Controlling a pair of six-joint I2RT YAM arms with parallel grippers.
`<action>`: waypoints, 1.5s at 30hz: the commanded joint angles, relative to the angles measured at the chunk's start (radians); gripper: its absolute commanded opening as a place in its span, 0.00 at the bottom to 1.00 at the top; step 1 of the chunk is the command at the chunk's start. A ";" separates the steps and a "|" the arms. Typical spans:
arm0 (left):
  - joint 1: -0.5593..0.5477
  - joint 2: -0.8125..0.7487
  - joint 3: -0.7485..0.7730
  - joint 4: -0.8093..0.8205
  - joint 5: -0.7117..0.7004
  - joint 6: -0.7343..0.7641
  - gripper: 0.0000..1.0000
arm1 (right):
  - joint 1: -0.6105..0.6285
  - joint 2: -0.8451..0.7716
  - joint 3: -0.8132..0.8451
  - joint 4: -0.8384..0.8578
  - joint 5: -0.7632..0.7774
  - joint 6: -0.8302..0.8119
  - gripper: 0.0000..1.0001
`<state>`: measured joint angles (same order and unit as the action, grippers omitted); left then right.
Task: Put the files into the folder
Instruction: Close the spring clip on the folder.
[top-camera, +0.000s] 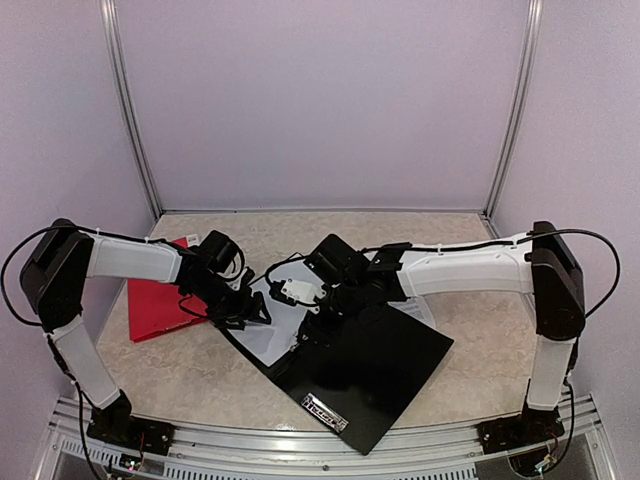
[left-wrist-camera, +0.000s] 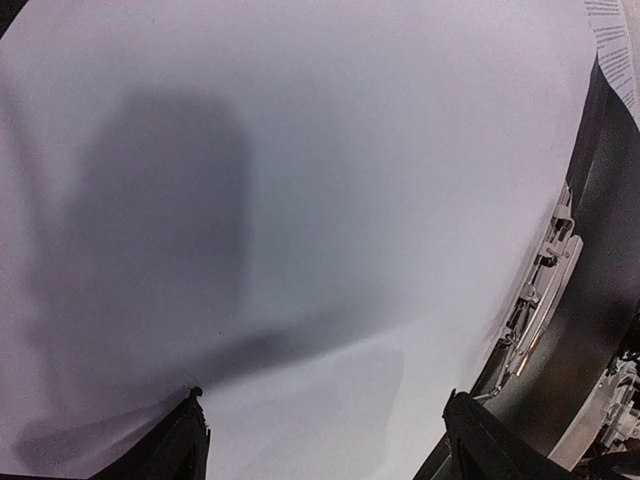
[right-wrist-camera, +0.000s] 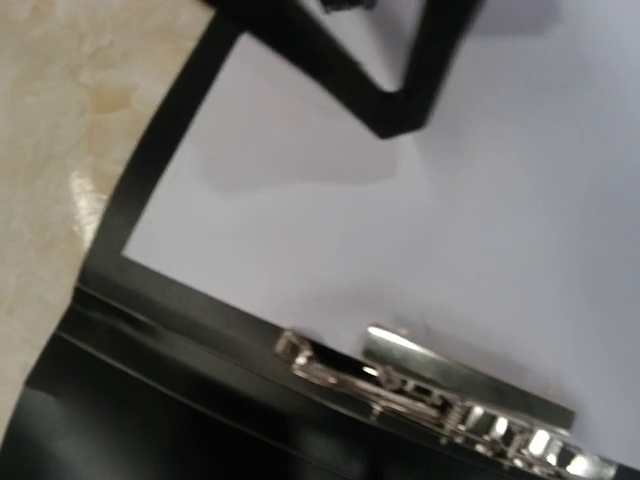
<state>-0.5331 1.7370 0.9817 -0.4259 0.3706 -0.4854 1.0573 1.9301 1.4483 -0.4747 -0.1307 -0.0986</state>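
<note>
Since the white paper sheets (left-wrist-camera: 300, 200) lie on the left leaf of the open black plastic folder (top-camera: 372, 372), beside its metal spine clip (right-wrist-camera: 430, 400), I hold the left gripper (left-wrist-camera: 322, 425) spread just above them, probably to steady them, and I cannot tell whether the right gripper (top-camera: 318, 308) is apart or closed.

white files (top-camera: 262, 335) flat, inside open black folder (top-camera: 385, 375)

files (top-camera: 266, 336) lie on folder (top-camera: 380, 370)
</note>
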 joint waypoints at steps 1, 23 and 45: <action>0.005 0.040 -0.032 0.013 0.007 0.014 0.78 | 0.041 0.035 0.028 -0.040 -0.017 -0.078 0.55; 0.013 0.047 -0.040 0.010 0.006 0.028 0.78 | 0.106 0.192 0.155 -0.132 0.155 -0.298 0.43; 0.019 0.056 -0.037 0.013 0.017 0.041 0.78 | 0.105 0.295 0.282 -0.196 0.163 -0.423 0.43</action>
<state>-0.5220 1.7439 0.9749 -0.3954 0.4065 -0.4625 1.1584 2.1895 1.7092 -0.6319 0.0208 -0.4877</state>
